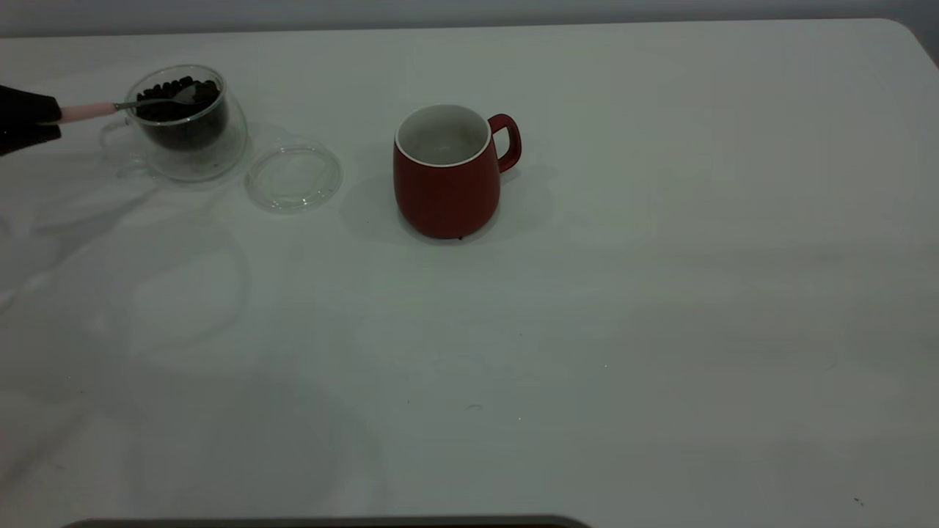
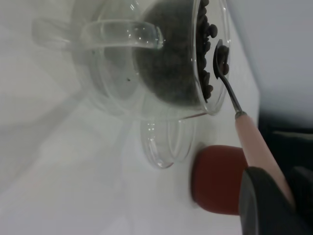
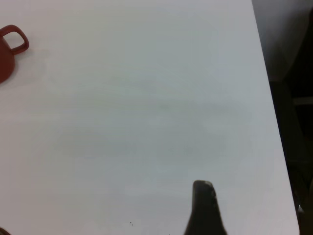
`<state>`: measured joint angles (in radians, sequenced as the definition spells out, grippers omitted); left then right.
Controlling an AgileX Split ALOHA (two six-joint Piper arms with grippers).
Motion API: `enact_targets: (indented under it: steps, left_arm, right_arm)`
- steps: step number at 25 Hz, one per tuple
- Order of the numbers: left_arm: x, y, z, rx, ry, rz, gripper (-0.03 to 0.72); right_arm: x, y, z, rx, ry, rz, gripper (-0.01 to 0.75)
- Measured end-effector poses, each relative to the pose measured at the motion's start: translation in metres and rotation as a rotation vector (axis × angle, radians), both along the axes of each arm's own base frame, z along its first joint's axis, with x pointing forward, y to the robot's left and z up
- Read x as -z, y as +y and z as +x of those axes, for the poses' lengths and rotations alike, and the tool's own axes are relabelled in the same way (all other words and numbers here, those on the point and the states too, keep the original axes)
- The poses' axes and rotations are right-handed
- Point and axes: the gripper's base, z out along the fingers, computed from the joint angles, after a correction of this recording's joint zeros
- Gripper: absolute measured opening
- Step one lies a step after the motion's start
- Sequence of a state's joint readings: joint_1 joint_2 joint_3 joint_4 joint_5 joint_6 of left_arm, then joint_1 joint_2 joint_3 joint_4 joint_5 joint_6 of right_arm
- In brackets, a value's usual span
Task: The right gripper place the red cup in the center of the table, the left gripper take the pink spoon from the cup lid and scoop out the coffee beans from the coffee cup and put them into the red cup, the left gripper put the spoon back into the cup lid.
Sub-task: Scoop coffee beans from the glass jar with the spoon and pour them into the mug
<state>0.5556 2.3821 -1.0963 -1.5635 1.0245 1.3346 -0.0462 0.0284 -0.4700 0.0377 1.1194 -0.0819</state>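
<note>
At the left edge of the exterior view, my left gripper (image 1: 29, 117) (image 2: 274, 196) is shut on the pale handle of the pink spoon (image 1: 88, 111) (image 2: 254, 142). The spoon's metal bowl rests among the coffee beans (image 1: 176, 92) (image 2: 208, 44) at the mouth of the clear coffee cup (image 1: 187, 125) (image 2: 122, 73). Beside that cup the cup lid (image 1: 293, 176) (image 2: 166, 142) lies flat with nothing on it. Upright near the table's middle is the red cup (image 1: 447, 176) (image 2: 217, 178) (image 3: 7, 49), its white inside showing. My right gripper (image 3: 204, 210) hangs over bare table far to the red cup's right.
The white table (image 1: 587, 330) stretches bare in front of and to the right of the red cup. Its right edge (image 3: 274, 122) runs close to my right gripper, with dark floor beyond. A dark strip lies along the table's near edge.
</note>
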Motion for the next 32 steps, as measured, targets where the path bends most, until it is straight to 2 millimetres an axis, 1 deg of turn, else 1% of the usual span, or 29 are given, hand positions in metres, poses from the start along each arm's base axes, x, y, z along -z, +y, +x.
enact_targets:
  steps: [4,7,12,17,24,32]
  left_arm:
    - [0.01,0.003,-0.005,-0.011,-0.009,-0.06,0.123]
    - [0.012,0.009,-0.01,-0.021,-0.022,-0.088,0.123]
    - [0.018,0.019,-0.016,-0.045,-0.027,-0.093,0.123]
    - [0.021,0.019,-0.021,0.002,-0.022,-0.076,0.123]
    - [0.021,0.016,-0.021,0.023,-0.024,-0.073,0.123]
    - [0.004,0.017,-0.016,0.024,-0.04,-0.066,0.123]
  right_arm:
    - [0.0,0.0,0.0,0.0,0.0,0.0,0.583]
    - [0.0,0.0,0.0,0.0,0.0,0.0,0.583]
    - [0.0,0.0,0.0,0.0,0.001,0.0,0.583]
    - [0.0,0.0,0.0,0.0,0.001,0.0,0.583]
    - [0.0,0.0,0.0,0.0,0.001,0.0,0.583]
    - [0.0,0.0,0.0,0.0,0.001,0.0,0.583]
